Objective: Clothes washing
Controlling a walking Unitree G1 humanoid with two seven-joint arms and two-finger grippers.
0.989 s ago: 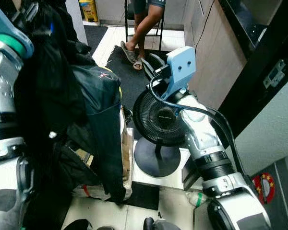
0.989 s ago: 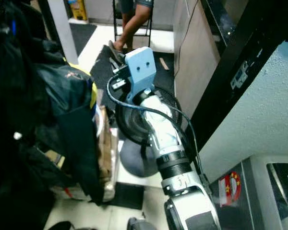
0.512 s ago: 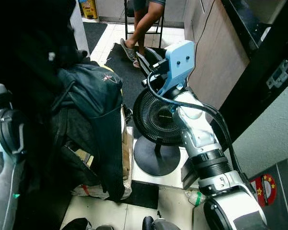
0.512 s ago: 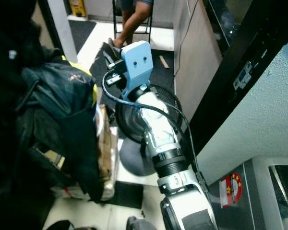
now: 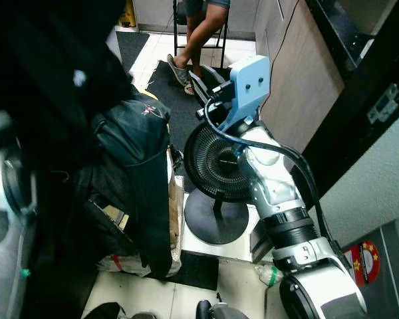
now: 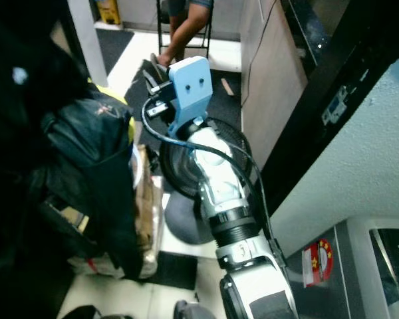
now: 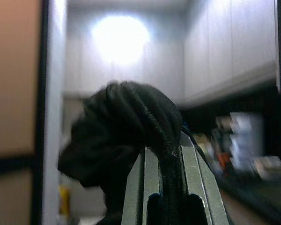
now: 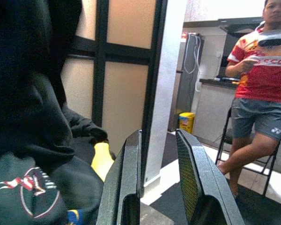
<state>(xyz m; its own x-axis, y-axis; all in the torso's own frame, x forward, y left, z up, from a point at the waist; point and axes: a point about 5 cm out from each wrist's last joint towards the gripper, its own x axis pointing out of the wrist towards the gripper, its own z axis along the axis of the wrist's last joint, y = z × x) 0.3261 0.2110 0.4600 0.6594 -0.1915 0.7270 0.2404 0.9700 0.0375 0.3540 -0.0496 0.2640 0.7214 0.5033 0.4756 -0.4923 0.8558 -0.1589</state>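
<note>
We see matt black knitted cloth (image 7: 131,126) pinched between smooth black plastic fingers (image 7: 196,187), a glossy dark jacket (image 5: 139,153), a black plastic fan grille (image 5: 216,163), and glossy floor tiles (image 5: 239,286).

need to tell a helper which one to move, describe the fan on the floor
Start at the brown cabinet on the robot's right; on the tiled floor beside it stands the fan. Unlike the dark clothes pile to its left, it has a round black grille on a disc base.
</note>
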